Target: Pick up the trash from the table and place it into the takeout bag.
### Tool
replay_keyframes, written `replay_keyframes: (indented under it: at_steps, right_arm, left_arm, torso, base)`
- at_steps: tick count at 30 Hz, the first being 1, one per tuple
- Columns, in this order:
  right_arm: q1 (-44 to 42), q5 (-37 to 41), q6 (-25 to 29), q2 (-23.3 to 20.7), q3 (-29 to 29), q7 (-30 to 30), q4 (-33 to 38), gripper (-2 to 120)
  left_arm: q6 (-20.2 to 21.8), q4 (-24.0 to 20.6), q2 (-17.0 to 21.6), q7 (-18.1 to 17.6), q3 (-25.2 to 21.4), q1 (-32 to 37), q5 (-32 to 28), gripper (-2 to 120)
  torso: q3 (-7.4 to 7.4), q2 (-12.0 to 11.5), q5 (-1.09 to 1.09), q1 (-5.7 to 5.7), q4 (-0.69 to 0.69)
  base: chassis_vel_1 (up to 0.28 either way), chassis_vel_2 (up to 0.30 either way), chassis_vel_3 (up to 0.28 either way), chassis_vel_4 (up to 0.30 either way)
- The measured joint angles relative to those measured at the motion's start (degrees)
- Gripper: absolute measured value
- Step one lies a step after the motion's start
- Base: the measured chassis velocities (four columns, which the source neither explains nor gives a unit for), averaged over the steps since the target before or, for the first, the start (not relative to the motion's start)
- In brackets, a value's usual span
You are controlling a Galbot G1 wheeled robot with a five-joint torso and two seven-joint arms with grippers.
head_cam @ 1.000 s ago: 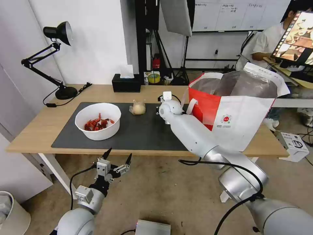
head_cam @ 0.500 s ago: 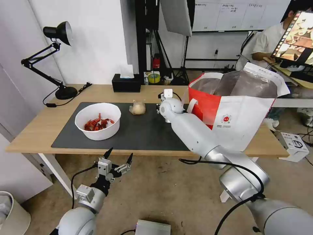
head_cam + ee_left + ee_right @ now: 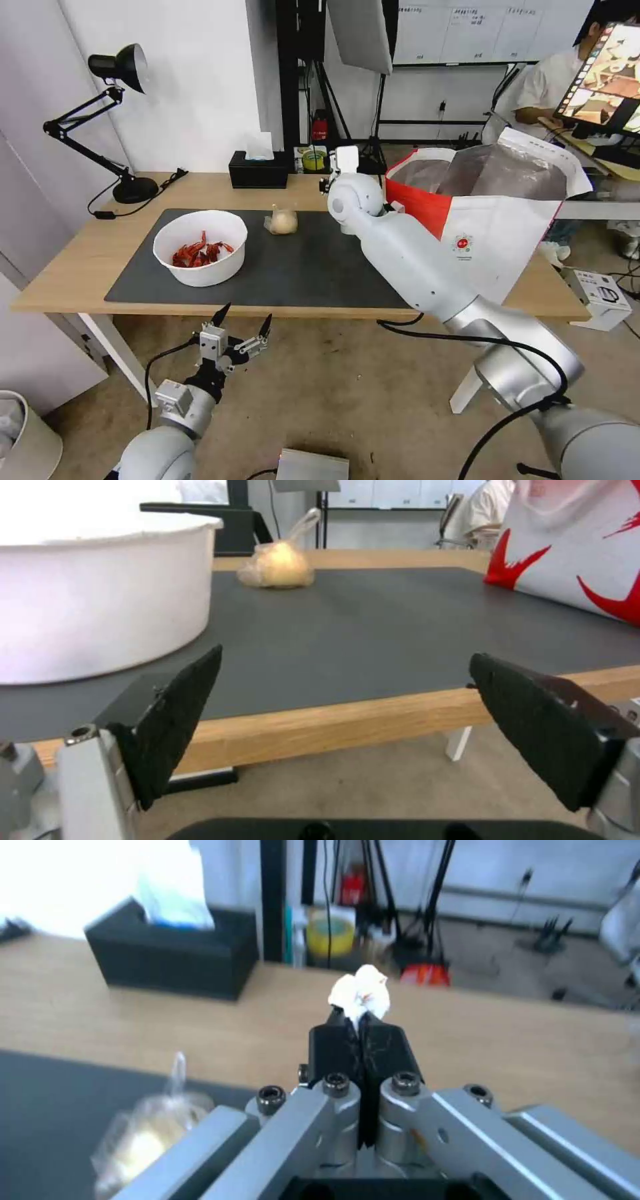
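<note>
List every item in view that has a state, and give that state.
Right tool: shut on crumpled white tissue, raised above the table.
Left tool: open, below the table's front edge.
Takeout bag: upright, mouth open.
White bowl: upright, holding red shells.
Small clear bag: lying on the mat.

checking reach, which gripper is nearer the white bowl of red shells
Left. The left gripper hangs open just below the table edge in front of the bowl. The right gripper, pinching the tissue, is up beside the takeout bag.

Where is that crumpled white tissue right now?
The right pincer pinches the crumpled tissue above the table's far side, beside the takeout bag.
</note>
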Motion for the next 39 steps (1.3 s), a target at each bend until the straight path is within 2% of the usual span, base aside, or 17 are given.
replay_keyframes:
  at_steps: [6,10,13,16,19,20,23,25,27,28,29,31,32,35,39]
  right_arm:
    - [1.02,-0.02,-0.91,0.25,-0.04,4.16,3.15,0]
    - [1.38,1.05,-2.68,1.13,0.44,8.64,6.29,0]
    - [1.28,1.46,-3.55,1.60,1.03,10.43,8.23,0]
    - [0.18,2.41,-3.90,-0.75,1.74,11.34,12.12,0]
    - [-1.42,4.08,-3.96,-6.01,2.78,11.57,17.18,0]
    - [-1.42,4.08,-3.96,-6.01,2.78,11.57,17.18,0]
    - [-2.83,5.87,-3.96,-12.30,3.52,11.85,23.02,0]
    - [-2.83,5.87,-3.96,-12.30,3.52,11.85,23.02,0]
    - [-4.32,10.06,-3.97,-18.86,4.87,12.99,28.57,0]
    - [-4.32,10.06,-3.97,-18.86,4.87,12.99,28.57,0]
    - [-6.69,12.71,-3.96,-25.13,7.43,13.55,32.57,0]
    - [-9.93,15.96,-3.95,-30.67,11.62,13.64,36.27,0]
    - [-9.93,15.96,-3.95,-30.67,11.62,13.64,36.27,0]
    - [-14.86,18.62,-3.92,-35.30,17.02,12.95,38.86,0]
    - [-19.33,19.14,-3.91,-37.50,21.34,11.83,39.68,0]
  left_arm:
    - [-0.58,0.35,-0.03,0.00,-1.21,0.55,-0.04,100]
    - [-0.89,0.12,-1.19,0.04,-3.50,2.27,0.09,100]
    - [-1.16,-0.68,-2.64,0.14,-5.74,4.31,0.49,100]
    - [-1.19,-1.03,-3.20,0.20,-6.40,4.73,0.69,100]
    - [-1.20,-1.04,-3.29,0.27,-6.28,4.69,0.78,100]
    - [-1.20,-1.04,-3.29,0.27,-6.28,4.69,0.78,100]
    - [-1.20,-1.34,-3.33,0.29,-6.15,5.10,1.18,100]
    - [-1.20,-1.34,-3.33,0.29,-6.15,5.10,1.18,100]
    - [-1.18,-1.90,-3.46,0.29,-5.83,5.46,1.75,100]
    - [-1.18,-1.90,-3.46,0.29,-5.83,5.46,1.75,100]
    - [-1.08,-2.89,-3.73,0.28,-5.51,6.20,2.62,100]
    - [-0.98,-4.40,-3.86,0.28,-5.62,7.27,3.59,100]
    - [-0.98,-4.40,-3.86,0.28,-5.62,7.27,3.59,100]
    - [-0.90,-5.13,-3.77,0.27,-5.35,7.44,4.22,100]
    - [-0.69,-4.67,-3.36,0.23,-3.76,6.12,4.26,100]
  torso:
    - [0.00,0.00,0.00,0.00,0.00]
    - [0.00,0.00,0.00,0.00,-0.01]
    - [0.00,0.00,0.00,0.00,0.04]
    - [0.00,0.00,-0.01,-0.01,0.04]
    - [0.00,0.00,0.01,0.00,-0.02]
    - [0.00,0.00,0.01,0.00,-0.02]
    - [0.00,0.00,0.02,0.00,-0.01]
    - [0.00,0.00,0.02,0.00,-0.01]
    - [0.00,0.00,0.01,-0.01,0.00]
    - [0.00,0.00,0.01,-0.01,0.00]
    - [0.00,0.00,0.03,0.00,-0.01]
    - [0.00,0.00,0.01,0.00,0.00]
    - [0.00,0.00,0.01,0.00,0.00]
    - [-0.01,0.00,0.02,-0.01,-0.02]
    - [0.00,0.00,0.01,0.00,0.01]
  base:
    - [0.000,0.000,0.000,0.000]
    - [0.000,0.000,0.000,0.000]
    - [0.000,0.000,0.000,0.000]
    - [0.000,0.000,0.000,0.000]
    - [0.000,0.000,0.000,0.000]
    - [0.000,0.000,0.000,0.000]
    - [0.000,0.000,0.000,0.000]
    - [0.000,0.000,0.000,0.000]
    - [0.000,0.000,0.000,0.000]
    - [0.000,0.000,0.000,0.000]
    - [0.000,0.000,0.000,0.000]
    - [0.000,0.000,0.000,0.000]
    - [0.000,0.000,0.000,0.000]
    - [0.000,0.000,0.000,0.000]
    - [0.000,0.000,0.000,0.000]
